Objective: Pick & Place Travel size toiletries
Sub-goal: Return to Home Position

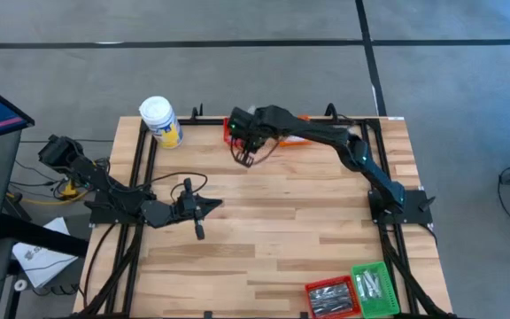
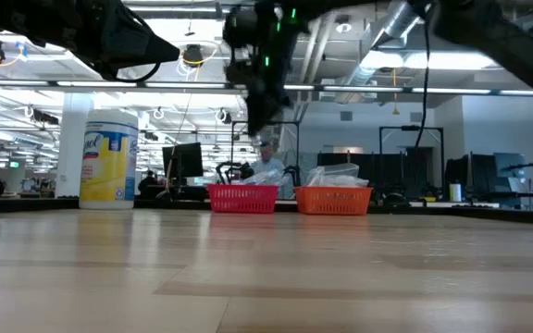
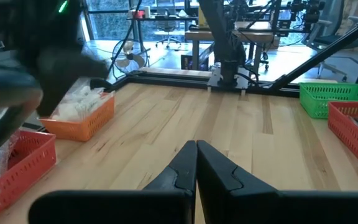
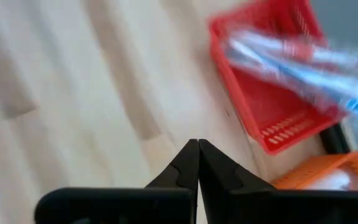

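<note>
Main risk, as we judge it: the right end effector (image 4: 197, 146) hangs raised off the tabletop (image 1: 282, 239), just on the near side of the far red basket (image 4: 278, 134) at abt 12 o'clock. The orange basket (image 2: 333, 201) sits just beside that, toward 1 o'clock. If the arm swings back toward its base at 3 o'clock w/o enough height, a finger or the wrist could clip a rim & shove a basket out of line. It could also snag the clear-wrapped packets (image 4: 291, 59), which stand above the red rim, & flip some out. The light plastic baskets prob. slide easily on the wood.

Right end effector: fingers fully closed, tips meeting, nothing between them, touching nothing. Left end effector (image 3: 196, 149) waits at abt 9 o'clock, likewise closed & empty.

Rest of the toiletries: silver sticks (image 1: 370, 285) lie in the green basket (image 3: 337, 99) at abt 5 o'clock. The near red basket (image 3: 347, 130) touching it holds more, though we can't tell which kind. The yellow jar (image 1: 160, 120) stands at 11 o'clock, well apart from both arms.
</note>
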Action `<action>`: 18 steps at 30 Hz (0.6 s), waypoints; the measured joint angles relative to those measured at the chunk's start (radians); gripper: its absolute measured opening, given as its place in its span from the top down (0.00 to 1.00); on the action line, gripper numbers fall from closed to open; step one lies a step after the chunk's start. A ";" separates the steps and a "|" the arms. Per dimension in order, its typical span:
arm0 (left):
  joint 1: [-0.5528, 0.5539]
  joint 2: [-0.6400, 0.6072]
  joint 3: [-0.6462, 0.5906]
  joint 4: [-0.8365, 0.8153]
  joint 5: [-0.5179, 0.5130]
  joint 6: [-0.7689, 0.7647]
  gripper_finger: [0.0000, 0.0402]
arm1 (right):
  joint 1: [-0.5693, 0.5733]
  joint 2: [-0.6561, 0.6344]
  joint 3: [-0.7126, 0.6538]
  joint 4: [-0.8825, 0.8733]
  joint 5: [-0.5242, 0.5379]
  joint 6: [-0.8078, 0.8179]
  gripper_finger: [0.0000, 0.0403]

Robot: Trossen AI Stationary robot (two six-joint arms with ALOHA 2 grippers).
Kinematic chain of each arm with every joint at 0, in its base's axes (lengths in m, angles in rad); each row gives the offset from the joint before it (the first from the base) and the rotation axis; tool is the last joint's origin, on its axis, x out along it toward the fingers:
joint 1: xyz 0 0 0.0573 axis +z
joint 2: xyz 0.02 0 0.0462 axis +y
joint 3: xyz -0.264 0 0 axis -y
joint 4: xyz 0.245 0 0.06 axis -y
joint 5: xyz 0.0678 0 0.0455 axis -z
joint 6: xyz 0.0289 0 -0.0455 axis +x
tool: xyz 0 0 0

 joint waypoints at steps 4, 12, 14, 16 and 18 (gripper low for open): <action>0.000 0.000 0.000 0.000 0.013 0.000 1.00 | 0.097 -0.078 -0.001 0.019 0.072 -0.016 1.00; 0.000 0.000 0.000 -0.001 0.023 -0.003 1.00 | 0.235 -0.151 -0.001 0.071 0.103 -0.031 1.00; 0.000 0.000 0.000 -0.001 0.028 -0.003 1.00 | 0.261 -0.151 -0.001 0.056 0.103 -0.031 1.00; 0.000 0.000 0.000 -0.001 0.030 -0.003 1.00 | 0.285 -0.150 -0.007 0.047 0.105 -0.023 1.00; 0.000 0.000 0.000 -0.001 0.031 -0.004 1.00 | 0.306 -0.153 -0.045 0.069 0.105 -0.019 1.00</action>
